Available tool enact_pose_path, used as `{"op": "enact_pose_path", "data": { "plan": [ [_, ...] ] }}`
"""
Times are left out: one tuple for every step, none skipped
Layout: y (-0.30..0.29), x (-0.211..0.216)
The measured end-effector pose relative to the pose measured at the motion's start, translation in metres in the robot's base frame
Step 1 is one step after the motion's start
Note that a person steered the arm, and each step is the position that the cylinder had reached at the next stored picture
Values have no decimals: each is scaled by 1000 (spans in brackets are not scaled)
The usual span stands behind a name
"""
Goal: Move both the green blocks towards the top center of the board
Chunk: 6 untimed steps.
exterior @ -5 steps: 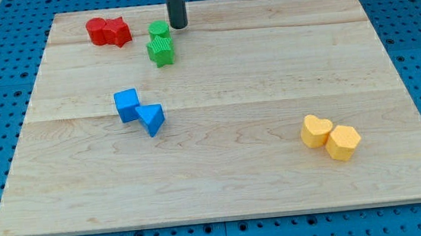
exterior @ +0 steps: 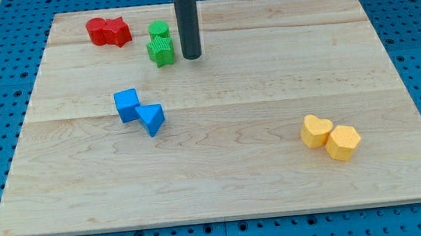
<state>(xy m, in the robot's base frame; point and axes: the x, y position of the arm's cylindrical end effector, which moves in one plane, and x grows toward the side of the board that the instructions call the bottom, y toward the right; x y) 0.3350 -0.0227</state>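
Observation:
Two green blocks touch near the board's top, left of centre: a rounded green block (exterior: pixel 159 30) above and a green star-like block (exterior: pixel 161 51) below it. My tip (exterior: pixel 191 57) rests on the board just to the right of the green star-like block, a small gap apart. The dark rod rises from it out of the view's top.
Two red blocks (exterior: pixel 108 31) sit together at the top left. A blue cube (exterior: pixel 127 105) and a blue triangular block (exterior: pixel 152 118) touch at mid-left. A yellow heart block (exterior: pixel 316 130) and a yellow hexagonal block (exterior: pixel 342 142) sit at the lower right. The wooden board (exterior: pixel 267 67) lies on a blue pegboard.
My tip has moved down and slightly right, from beside the upper green block to beside the lower one. The blocks have not moved.

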Motion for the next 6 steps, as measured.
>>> {"op": "enact_pose_path", "data": {
  "plan": [
    [-59,17],
    [-68,14],
    [-70,7],
    [-64,-16],
    [-64,-17],
    [-64,-21]
  ]
}}
